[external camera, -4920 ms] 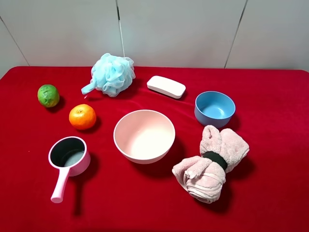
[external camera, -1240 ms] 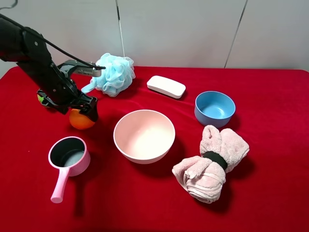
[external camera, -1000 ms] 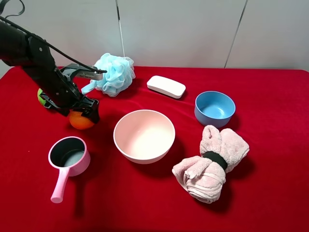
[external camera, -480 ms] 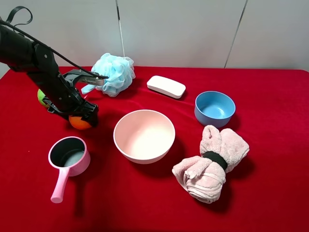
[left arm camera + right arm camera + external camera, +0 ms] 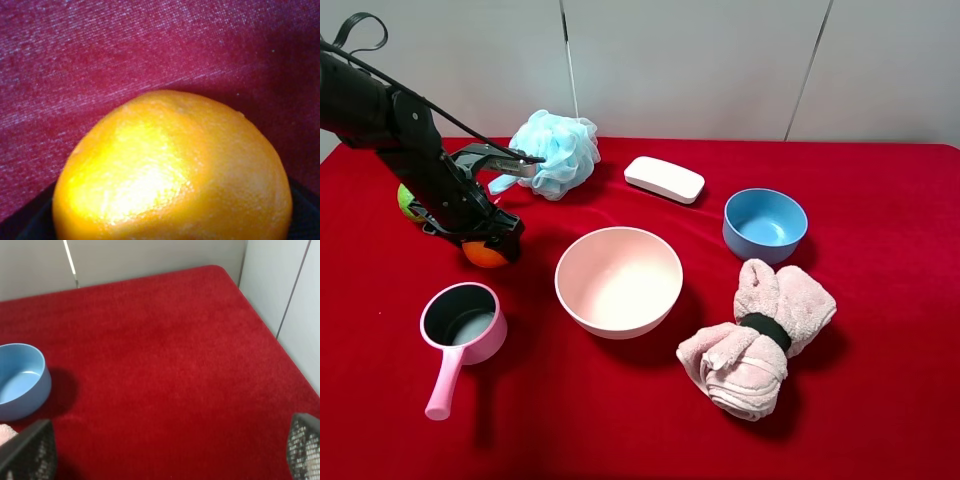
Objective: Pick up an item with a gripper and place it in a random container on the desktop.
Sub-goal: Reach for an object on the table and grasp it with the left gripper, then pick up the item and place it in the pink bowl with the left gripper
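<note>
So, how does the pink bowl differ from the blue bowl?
The pink bowl is clearly wider than the blue bowl. The pink bowl is pale pink outside, cream inside; the blue bowl is blue all over. The pink bowl stands centrally; the blue bowl stands farther right, beside the rolled towel. Both are round, upright and empty.
</note>
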Controlling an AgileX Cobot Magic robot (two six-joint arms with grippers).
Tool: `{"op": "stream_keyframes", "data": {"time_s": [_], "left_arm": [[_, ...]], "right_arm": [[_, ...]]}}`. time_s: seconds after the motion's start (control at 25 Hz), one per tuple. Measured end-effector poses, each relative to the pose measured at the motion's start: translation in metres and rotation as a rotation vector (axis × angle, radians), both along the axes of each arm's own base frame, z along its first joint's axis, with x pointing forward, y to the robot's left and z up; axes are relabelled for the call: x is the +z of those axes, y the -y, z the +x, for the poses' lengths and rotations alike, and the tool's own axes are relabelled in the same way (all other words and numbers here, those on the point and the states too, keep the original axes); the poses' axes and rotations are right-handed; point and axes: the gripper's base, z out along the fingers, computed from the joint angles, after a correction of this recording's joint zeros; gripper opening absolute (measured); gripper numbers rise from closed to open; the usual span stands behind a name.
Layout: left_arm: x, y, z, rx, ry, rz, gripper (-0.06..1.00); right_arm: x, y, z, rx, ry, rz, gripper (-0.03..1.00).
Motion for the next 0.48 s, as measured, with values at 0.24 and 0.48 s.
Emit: {"op": "stream_keyframes", "data": {"time_s": [0.24,0.48], "left_arm": [[0.0000,0.0000,0.0000,0.000,0.000,0.000,0.74],[0.0000,0.0000,0.0000,0.000,0.000,0.000,0.74]], "right_arm": [[0.0000,0.0000,0.0000,0.000,0.000,0.000,0.69],[0.0000,0.0000,0.0000,0.000,0.000,0.000,0.69]]}}
